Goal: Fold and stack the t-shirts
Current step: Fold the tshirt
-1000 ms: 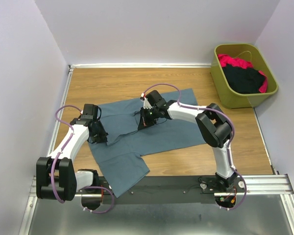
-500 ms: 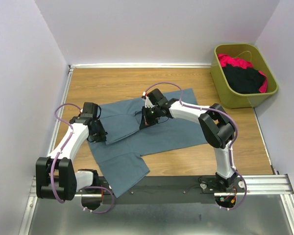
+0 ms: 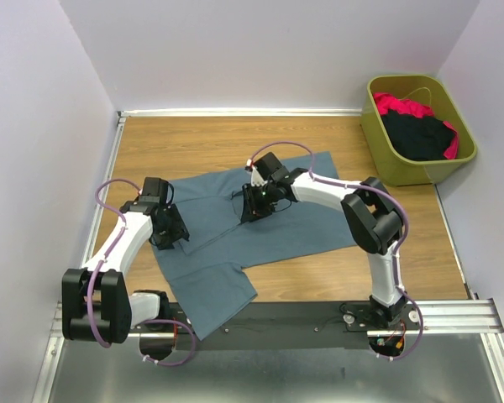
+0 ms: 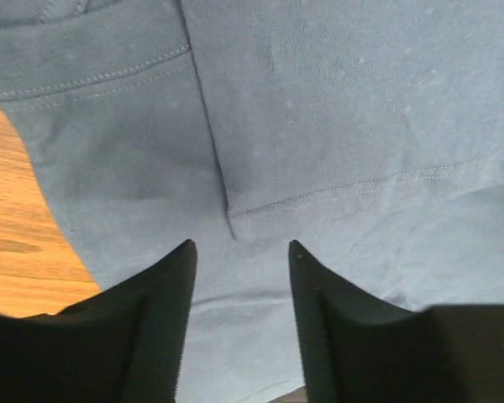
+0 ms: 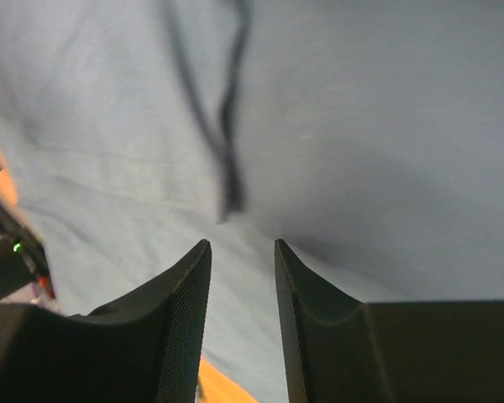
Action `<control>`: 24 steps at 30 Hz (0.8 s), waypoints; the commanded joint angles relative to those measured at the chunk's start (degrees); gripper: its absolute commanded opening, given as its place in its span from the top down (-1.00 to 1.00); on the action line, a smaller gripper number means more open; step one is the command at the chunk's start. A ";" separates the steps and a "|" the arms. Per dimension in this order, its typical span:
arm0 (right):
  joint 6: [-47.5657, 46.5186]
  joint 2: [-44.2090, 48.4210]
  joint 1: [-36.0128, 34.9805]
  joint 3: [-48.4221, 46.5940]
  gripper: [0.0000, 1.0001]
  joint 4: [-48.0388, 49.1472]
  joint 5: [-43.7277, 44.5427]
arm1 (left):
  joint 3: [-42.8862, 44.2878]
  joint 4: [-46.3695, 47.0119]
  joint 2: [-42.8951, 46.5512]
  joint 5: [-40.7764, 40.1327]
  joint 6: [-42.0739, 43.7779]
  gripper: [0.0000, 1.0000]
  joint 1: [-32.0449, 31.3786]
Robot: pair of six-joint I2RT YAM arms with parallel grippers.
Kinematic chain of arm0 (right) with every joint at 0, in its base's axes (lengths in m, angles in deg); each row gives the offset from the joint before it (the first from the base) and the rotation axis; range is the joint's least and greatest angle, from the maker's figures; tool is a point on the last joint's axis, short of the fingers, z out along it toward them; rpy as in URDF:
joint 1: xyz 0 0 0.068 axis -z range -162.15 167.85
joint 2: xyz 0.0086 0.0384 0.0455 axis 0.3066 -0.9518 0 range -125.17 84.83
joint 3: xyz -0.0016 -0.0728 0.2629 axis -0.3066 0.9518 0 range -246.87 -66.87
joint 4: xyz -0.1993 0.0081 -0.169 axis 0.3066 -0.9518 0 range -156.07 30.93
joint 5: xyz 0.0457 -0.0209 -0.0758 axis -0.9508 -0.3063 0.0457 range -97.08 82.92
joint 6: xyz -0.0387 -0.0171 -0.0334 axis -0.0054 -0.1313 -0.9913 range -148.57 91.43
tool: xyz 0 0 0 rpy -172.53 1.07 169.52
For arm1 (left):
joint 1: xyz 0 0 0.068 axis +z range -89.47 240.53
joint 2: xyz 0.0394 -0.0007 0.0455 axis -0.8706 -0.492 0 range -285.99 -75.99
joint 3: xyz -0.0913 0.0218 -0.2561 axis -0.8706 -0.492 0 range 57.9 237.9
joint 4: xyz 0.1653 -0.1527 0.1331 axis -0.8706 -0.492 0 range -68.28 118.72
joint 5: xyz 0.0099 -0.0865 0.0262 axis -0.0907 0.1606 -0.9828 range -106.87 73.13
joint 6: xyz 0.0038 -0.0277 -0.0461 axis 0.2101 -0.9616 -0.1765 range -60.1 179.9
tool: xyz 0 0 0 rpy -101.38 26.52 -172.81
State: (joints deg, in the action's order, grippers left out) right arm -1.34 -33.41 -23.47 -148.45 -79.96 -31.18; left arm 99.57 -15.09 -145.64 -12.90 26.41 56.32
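finds one slate-blue t-shirt (image 3: 294, 227) spread on the wooden table (image 3: 193, 138), partly folded, a hemmed flap lying over the layer below (double stitching plain in the left wrist view). places the left gripper (image 4: 239, 248) just above that flap's corner, jaws spread, pinching nothing. places the right gripper (image 5: 242, 245) over the shirt's middle, jaws parted by a narrow gap, cloth beneath, nothing between. counts one olive-green bin (image 3: 380, 149) at the far right, well apart from the blue shirt, holding one black t-shirt (image 3: 416, 134) and one red-pink t-shirt (image 3: 401, 105). counts two arms over the cloth.
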 commanded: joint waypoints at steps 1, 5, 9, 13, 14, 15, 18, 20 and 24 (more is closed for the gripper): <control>-2.26 4.67 4.47 -1.48 0.10 -2.76 7.99 | 4.63 -0.40 0.39 -2.64 -0.25 -0.18 0.16; -2.35 6.87 12.04 -1.74 0.10 -2.85 12.39 | 9.82 3.98 -3.28 -8.18 -0.52 -0.14 1.13; -1.65 6.53 18.19 -3.93 0.11 -2.76 16.97 | 14.83 11.19 -11.27 -10.82 0.27 -0.03 2.62; -0.77 3.11 21.98 -8.32 0.11 -2.58 18.47 | 19.83 20.77 -20.95 -11.62 0.36 0.09 3.77; -0.59 1.01 23.12 -9.29 0.11 -2.67 18.30 | 21.25 22.18 -25.32 -11.44 0.45 0.10 3.77; -0.50 -0.14 24.08 -11.21 0.11 -2.67 18.38 | 23.87 22.89 -27.54 -11.96 0.88 0.11 5.25; 0.02 -4.45 25.15 -13.16 0.11 -2.67 19.44 | 27.05 23.07 -34.84 -11.97 1.68 0.15 6.40; 0.55 -6.38 26.37 -13.96 0.10 -2.67 19.79 | 29.25 22.63 -37.48 -11.62 1.94 0.17 7.89; 0.90 -9.55 28.83 -13.69 0.10 -2.58 20.40 | 30.05 22.54 -40.83 -10.30 2.12 0.19 10.09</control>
State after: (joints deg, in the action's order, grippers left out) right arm -1.54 -39.31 2.80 -161.63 -81.42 -13.72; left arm 128.84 6.46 -184.15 -22.30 27.57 64.39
